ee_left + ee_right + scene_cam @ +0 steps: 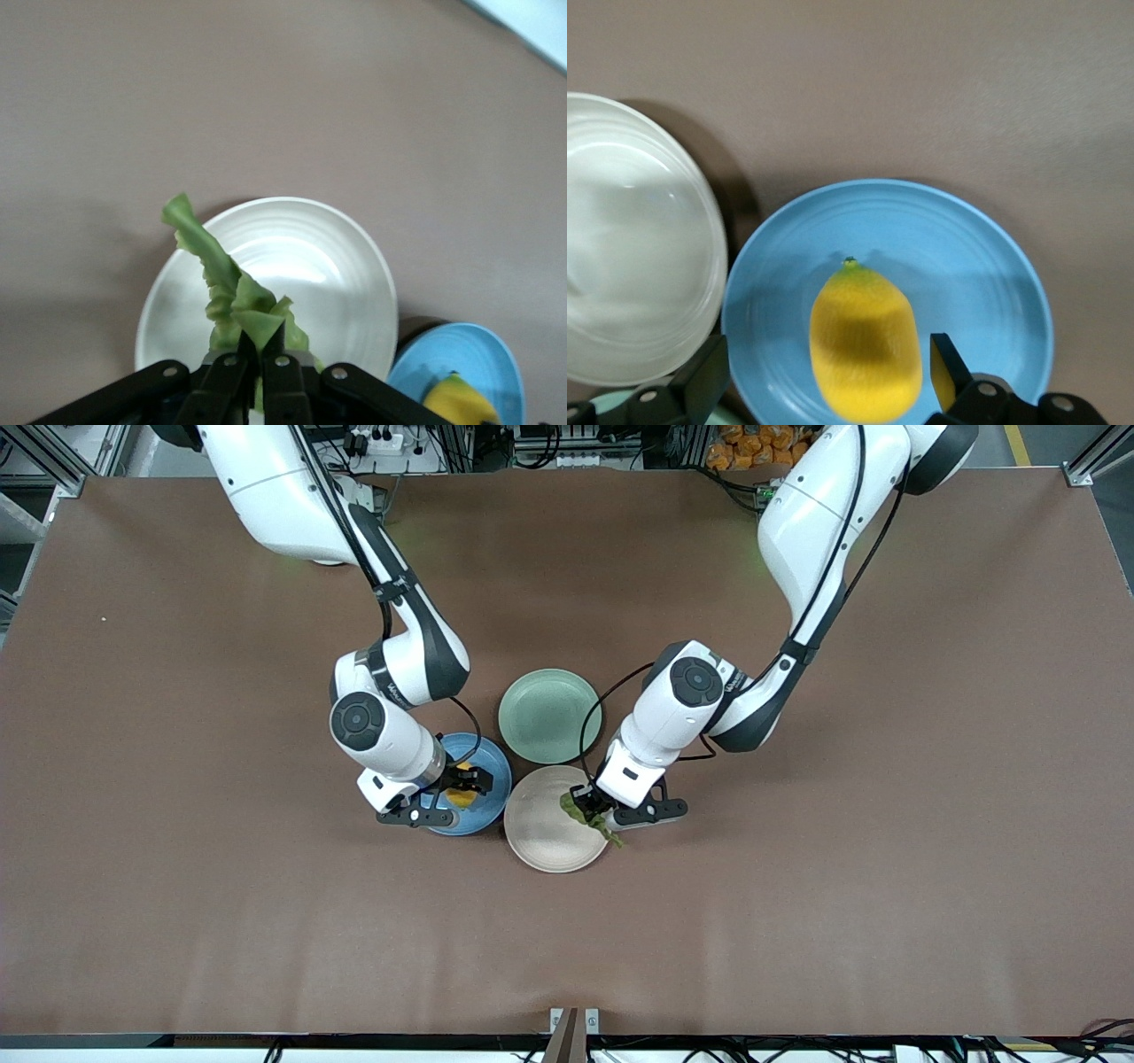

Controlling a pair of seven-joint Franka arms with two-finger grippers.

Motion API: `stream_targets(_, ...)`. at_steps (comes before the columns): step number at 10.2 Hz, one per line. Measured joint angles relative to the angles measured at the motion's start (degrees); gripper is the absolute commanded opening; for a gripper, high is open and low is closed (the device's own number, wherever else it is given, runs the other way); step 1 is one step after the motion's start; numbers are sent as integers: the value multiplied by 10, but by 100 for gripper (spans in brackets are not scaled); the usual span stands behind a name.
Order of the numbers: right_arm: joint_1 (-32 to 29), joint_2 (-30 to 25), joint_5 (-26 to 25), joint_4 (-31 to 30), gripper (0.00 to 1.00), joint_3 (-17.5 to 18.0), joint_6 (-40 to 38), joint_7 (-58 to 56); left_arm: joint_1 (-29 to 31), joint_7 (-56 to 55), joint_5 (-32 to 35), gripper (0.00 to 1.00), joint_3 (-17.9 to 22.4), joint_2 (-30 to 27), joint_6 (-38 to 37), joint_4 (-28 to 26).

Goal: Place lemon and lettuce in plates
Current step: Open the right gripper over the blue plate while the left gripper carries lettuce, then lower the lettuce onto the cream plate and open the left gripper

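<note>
No readable writing shows; the right gripper (824, 376), fingers spread wide, straddles the lemon (866, 345) in the blue plate (992, 266), while the left gripper (257, 363) pinches the lettuce (226, 288) over the beige plate (337, 266).

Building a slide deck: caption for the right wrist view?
Open right gripper straddles the lemon lying in the blue plate, beside the beige plate.

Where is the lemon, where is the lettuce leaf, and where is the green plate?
lemon (866, 343): right wrist view, middle of its yellow body.
lettuce (232, 292): left wrist view, middle of the crinkled leaf.
green plate (549, 716): front view, bare centre of the plate.
</note>
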Motion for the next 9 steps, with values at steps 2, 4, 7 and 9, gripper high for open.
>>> stream_targets(2, -29, -24, 0, 26, 100, -6, -58, -2, -39, -5, 0, 100, 25, 13, 34, 1)
stream_targets(4, -75, -51, -1, 24, 100, -8, -106, -42, -78, -18, 0, 100, 55, 16, 38, 2)
stream_targets(7, -166, -91, -1, -15, 100, -10, -153, -173, -87, -20, 0, 100, 80, 16, 36, 6)
stream_targets(9, -215, -122, -34, -31, 100, -10, -201, -202, -83, -19, 0, 100, 101, 7, 1, 13)
